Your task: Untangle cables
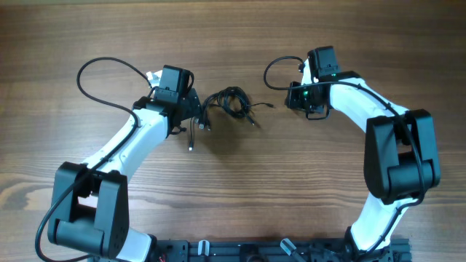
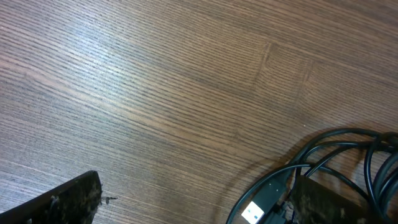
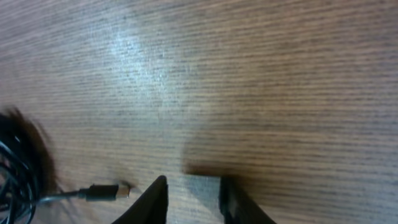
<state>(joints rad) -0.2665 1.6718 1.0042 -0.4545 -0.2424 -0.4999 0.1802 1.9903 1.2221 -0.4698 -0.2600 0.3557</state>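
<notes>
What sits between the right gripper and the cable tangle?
One plug end of the cables lies there on bare table, apart from the right gripper; the right wrist view shows it.

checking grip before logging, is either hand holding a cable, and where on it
Nothing held: left hand is open and right hand mostly shut, both empty; cables lie loose.

The left arm (image 1: 135, 138) is stretching from its base up and inward, its wrist bending toward the middle. The left gripper (image 1: 192, 109) is standing with jaws spread wide; in its wrist view each finger (image 2: 68, 199) is showing only at a bottom corner. The right arm (image 1: 353, 102) is arching inward from the opposite side. The right gripper (image 3: 193, 200) is holding its jaws a narrow gap apart, gripping nothing.
</notes>
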